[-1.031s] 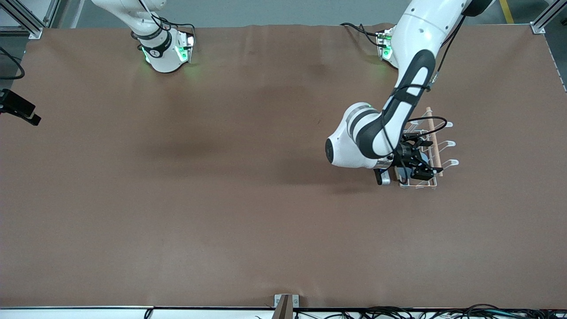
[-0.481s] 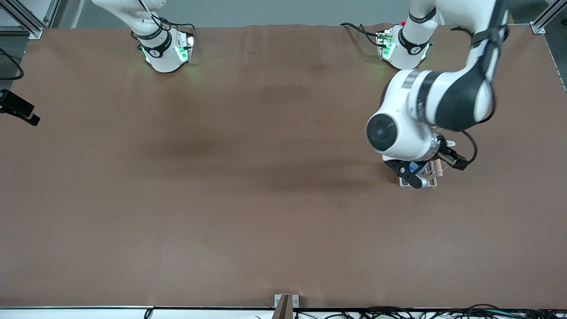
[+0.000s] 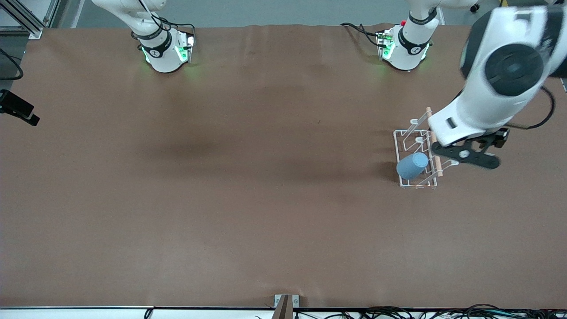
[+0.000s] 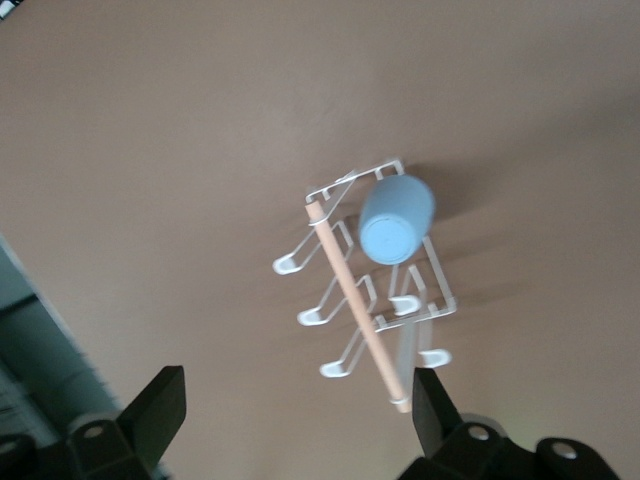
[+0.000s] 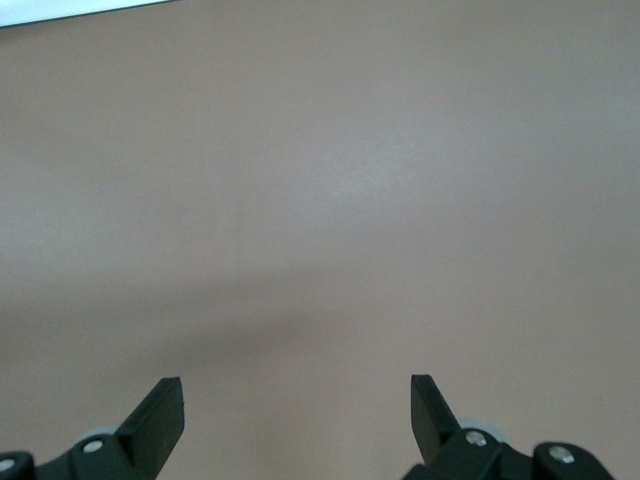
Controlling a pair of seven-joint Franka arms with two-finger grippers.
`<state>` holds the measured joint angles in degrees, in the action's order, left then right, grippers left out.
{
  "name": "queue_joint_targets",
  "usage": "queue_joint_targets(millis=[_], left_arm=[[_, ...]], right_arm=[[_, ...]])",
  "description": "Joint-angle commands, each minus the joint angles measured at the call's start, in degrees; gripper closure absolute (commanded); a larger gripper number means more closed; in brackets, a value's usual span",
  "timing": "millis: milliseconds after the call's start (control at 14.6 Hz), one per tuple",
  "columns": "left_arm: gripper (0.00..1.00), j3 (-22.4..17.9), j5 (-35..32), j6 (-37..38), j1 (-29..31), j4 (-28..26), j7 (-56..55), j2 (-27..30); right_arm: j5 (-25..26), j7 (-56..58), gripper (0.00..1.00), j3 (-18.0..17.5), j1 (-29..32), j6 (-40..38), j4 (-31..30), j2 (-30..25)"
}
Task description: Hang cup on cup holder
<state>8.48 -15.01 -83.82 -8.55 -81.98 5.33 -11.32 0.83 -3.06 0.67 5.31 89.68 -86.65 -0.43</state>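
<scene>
Both tools gape wide, empty: left tool [image 4: 295, 415] above the cup holder [image 3: 416, 153] bearing the cup [image 3: 412, 165]; right tool [image 5: 297, 415] waits over bare tabletop [image 5: 320, 200].

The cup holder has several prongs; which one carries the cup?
On the cup holder, the prong nearest the front camera, on the side toward the right arm, carries the cup; the others are bare.

Bare table [image 3: 248, 186] around cup holder [image 3: 416, 182]

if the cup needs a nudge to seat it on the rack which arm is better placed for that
Left, probably. Its open pincer hangs over the cup holder, beside the cup on a prong. The right pincer sees only bare table.
</scene>
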Motion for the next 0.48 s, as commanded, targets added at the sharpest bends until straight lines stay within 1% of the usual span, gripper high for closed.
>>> queue_joint_targets(millis=[0,137,412], left_arm=[[0.00,0.5,6.2,-1.7,3.4,-2.6,-1.7,4.8],[0.00,0.4,8.7,-3.2,5.1,-5.0,-2.2,8.3],[0.00,0.4,11.6,-7.8,5.7,-13.0,-5.8,16.0]], right_arm=[[0.5,-0.1,0.00,-0.2,0.4,0.4,-0.5,-0.4],[0.5,-0.1,0.00,-0.2,0.4,0.3,-0.4,-0.4],[0.5,-0.1,0.00,-0.2,0.4,0.4,-0.5,-0.4]])
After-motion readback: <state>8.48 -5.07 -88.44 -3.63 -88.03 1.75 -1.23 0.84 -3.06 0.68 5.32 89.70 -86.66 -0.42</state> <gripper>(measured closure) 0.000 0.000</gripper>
